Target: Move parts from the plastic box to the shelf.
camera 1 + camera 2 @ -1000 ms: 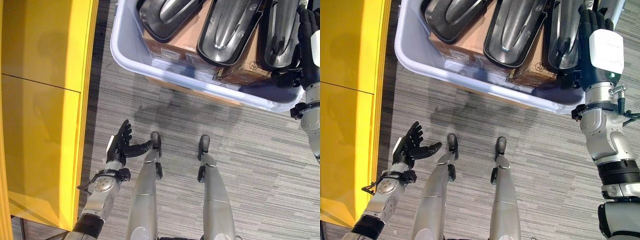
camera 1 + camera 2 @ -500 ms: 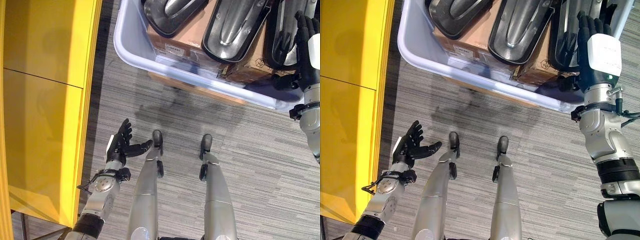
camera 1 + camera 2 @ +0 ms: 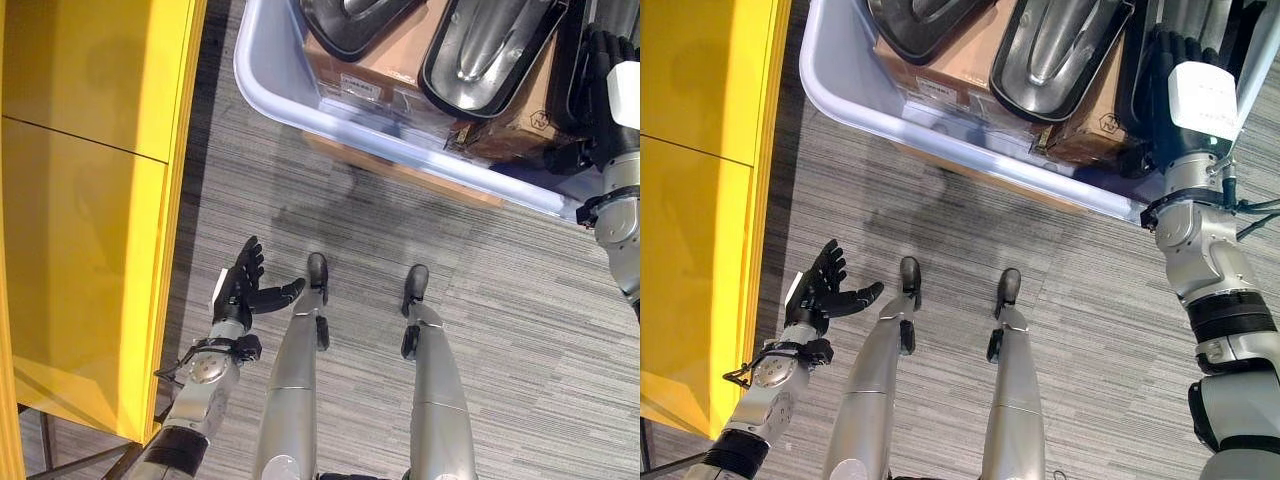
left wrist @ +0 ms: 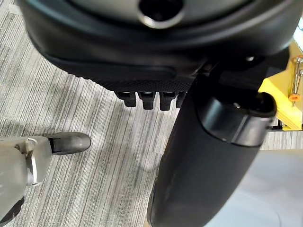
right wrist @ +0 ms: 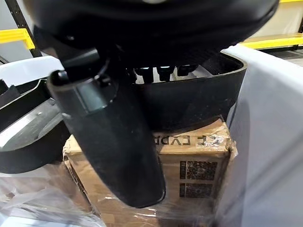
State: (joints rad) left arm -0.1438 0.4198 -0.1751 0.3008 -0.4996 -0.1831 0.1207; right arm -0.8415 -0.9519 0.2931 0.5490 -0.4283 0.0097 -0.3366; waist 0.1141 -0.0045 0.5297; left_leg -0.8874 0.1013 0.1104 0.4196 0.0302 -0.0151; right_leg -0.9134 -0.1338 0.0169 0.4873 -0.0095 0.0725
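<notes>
My right hand [image 3: 1188, 75] is up at the right end of the plastic box [image 3: 845, 95], reaching over its near rim. From the head view its fingers lie extended along the rightmost dark part [image 5: 199, 101]. In the right wrist view the fingertips [image 5: 163, 72] sit at that part's raised edge with the thumb [image 5: 111, 137] hanging in front over the cardboard carton [image 5: 194, 165] below, and I cannot tell whether the fingers have actually closed on the part or only rest against it.

My left hand [image 3: 240, 290] hangs low by my left side over the floor [image 3: 520, 300], palm facing inward, fingers spread and relaxed, thumb out, holding nothing. It is near the yellow shelf [image 3: 80, 200], which runs along the left side, apart from the hand.

The parts are in the plastic box. They are dark, glossy, elongated shells: one [image 3: 1055, 55] lies in the middle of the box, another [image 3: 915, 25] toward its left end, both resting on top of brown cartons [image 3: 960, 70]. The rightmost one stands just beside my right hand. Clear plastic wrap [image 5: 33, 198] shows crumpled beside the carton under my right hand. The box itself is pale grey-blue and sits on the striped grey carpet floor.
</notes>
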